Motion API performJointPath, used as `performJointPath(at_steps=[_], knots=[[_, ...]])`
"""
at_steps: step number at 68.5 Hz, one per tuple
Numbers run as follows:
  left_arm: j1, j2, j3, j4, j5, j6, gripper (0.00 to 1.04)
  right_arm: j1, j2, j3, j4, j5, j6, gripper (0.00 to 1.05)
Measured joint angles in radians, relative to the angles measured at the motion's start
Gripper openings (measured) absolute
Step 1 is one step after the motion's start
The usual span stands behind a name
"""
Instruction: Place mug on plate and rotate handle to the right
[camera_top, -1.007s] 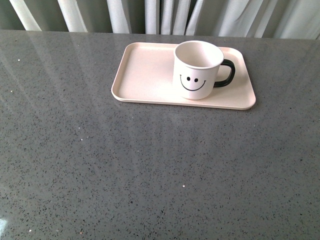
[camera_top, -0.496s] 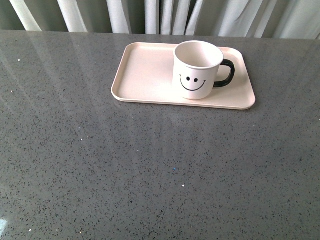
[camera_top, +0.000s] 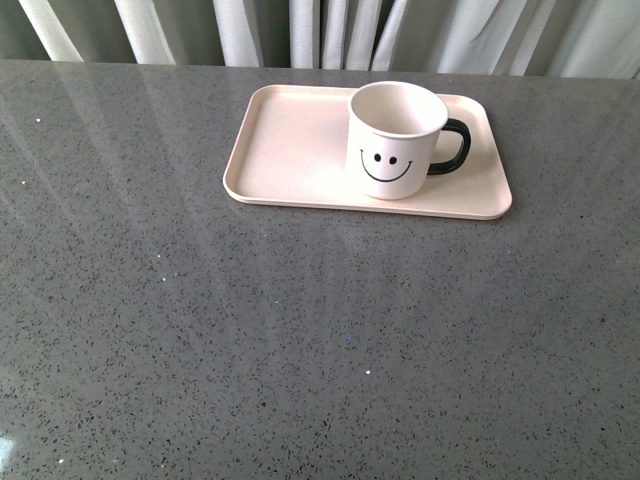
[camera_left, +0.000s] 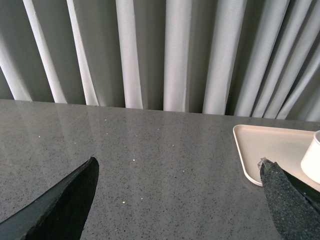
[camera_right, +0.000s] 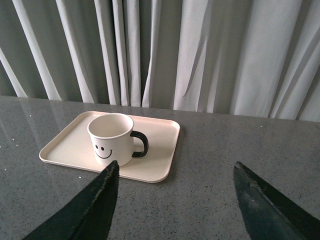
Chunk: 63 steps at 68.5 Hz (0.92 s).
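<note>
The cream-white mug (camera_top: 394, 140) with a black smiley face stands upright on the right half of the pale pink plate (camera_top: 290, 150). Its black handle (camera_top: 450, 148) points right. Neither arm shows in the front view. In the right wrist view the mug (camera_right: 111, 139), handle (camera_right: 140, 143) and plate (camera_right: 160, 145) lie ahead of my open, empty right gripper (camera_right: 175, 172), well apart from it. In the left wrist view my left gripper (camera_left: 179, 167) is open and empty over bare table, with the plate's corner (camera_left: 250, 150) and the mug's edge (camera_left: 312, 160) by one fingertip.
The grey speckled table (camera_top: 300, 330) stretches wide around the plate. Pale curtains (camera_top: 330, 30) hang behind the table's far edge.
</note>
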<state>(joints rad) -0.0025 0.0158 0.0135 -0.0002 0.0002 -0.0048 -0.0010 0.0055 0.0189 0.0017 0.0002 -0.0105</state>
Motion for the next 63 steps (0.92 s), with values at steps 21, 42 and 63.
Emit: performJointPath(at_steps=[21,42,63], knots=[[0.0,0.0,0.0,0.0,0.0,0.0,0.95,0.0,0.0,0.0,0.0,0.0,0.0,0.96],[0.0,0.0,0.0,0.0,0.0,0.0,0.95,0.0,0.0,0.0,0.0,0.0,0.001,0.96],[0.0,0.0,0.0,0.0,0.0,0.0,0.95,0.0,0.0,0.0,0.0,0.0,0.0,0.96]])
